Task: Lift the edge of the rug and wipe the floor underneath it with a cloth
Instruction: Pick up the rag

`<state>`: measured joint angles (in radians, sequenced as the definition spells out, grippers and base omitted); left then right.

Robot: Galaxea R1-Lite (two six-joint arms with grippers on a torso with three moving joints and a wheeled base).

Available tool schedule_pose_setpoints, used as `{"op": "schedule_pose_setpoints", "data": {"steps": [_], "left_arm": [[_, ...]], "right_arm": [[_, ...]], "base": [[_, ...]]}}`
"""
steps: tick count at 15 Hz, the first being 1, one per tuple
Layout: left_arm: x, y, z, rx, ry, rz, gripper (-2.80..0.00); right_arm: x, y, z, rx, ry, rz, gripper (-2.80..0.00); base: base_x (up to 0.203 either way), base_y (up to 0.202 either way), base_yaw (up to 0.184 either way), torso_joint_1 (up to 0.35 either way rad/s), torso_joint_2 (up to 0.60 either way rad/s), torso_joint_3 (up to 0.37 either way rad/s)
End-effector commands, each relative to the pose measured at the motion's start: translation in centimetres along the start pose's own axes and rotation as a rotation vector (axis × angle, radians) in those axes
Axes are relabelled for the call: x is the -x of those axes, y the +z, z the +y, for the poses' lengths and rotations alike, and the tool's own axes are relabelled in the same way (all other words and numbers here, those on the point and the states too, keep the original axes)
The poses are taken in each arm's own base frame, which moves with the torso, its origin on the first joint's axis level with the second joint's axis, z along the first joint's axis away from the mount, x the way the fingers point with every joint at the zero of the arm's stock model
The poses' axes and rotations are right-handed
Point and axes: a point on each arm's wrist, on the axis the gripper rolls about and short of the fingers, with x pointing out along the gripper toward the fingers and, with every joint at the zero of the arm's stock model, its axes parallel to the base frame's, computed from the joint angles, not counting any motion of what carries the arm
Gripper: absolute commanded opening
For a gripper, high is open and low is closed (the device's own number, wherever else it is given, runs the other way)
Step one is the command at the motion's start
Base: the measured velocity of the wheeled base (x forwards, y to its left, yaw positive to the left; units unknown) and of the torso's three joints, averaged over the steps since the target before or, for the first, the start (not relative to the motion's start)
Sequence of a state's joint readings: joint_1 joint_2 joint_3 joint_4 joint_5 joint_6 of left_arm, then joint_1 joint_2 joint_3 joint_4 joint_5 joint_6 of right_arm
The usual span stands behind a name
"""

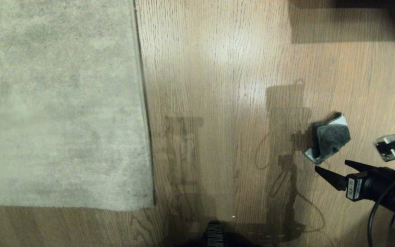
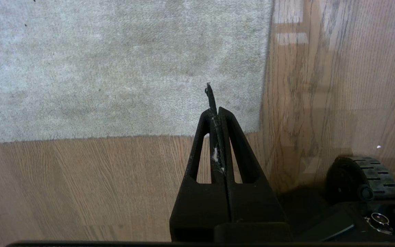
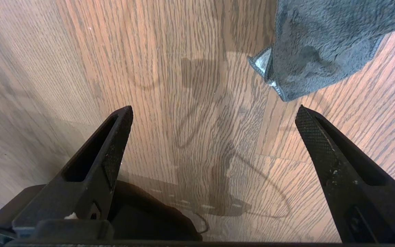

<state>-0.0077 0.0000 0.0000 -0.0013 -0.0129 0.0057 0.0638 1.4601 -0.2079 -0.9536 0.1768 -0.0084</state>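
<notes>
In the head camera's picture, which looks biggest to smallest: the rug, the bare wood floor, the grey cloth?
1. floor: most of the picture.
2. rug: slightly less, cut off by the frame.
3. cloth: far smallest.

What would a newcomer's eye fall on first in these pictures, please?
Probably the big pale rug covering the left of the wood floor, lying flat. Next, the small dark cloth crumpled on the floor at the right, with the right gripper just short of it, fingers spread wide.
</notes>
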Motion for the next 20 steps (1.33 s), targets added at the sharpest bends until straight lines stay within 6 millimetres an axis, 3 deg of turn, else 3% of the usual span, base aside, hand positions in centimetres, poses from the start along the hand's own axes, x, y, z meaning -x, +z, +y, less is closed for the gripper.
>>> {"op": "schedule_pose_setpoints", "data": {"steps": [1, 10, 20], "left_arm": [[0.0, 0.0, 0.0, 0.000, -0.001, 0.000, -2.80], [0.0, 0.0, 0.0, 0.000, -0.001, 0.000, -2.80], [0.0, 0.0, 0.0, 0.000, -0.001, 0.000, -2.80]], "right_arm": [[-0.4, -0.3, -0.1, -0.001, 0.002, 0.010, 0.00], [-4.0, -1.2, -0.7, 0.009, 0.001, -0.049, 0.00], [-5.9, -2.6, -0.7, 0.006, 0.015, -0.030, 0.00]], "base": [[0.000, 0.000, 0.000, 0.000, 0.00, 0.000], [0.000, 0.000, 0.000, 0.000, 0.00, 0.000], [0.000, 0.000, 0.000, 0.000, 0.00, 0.000]]}}
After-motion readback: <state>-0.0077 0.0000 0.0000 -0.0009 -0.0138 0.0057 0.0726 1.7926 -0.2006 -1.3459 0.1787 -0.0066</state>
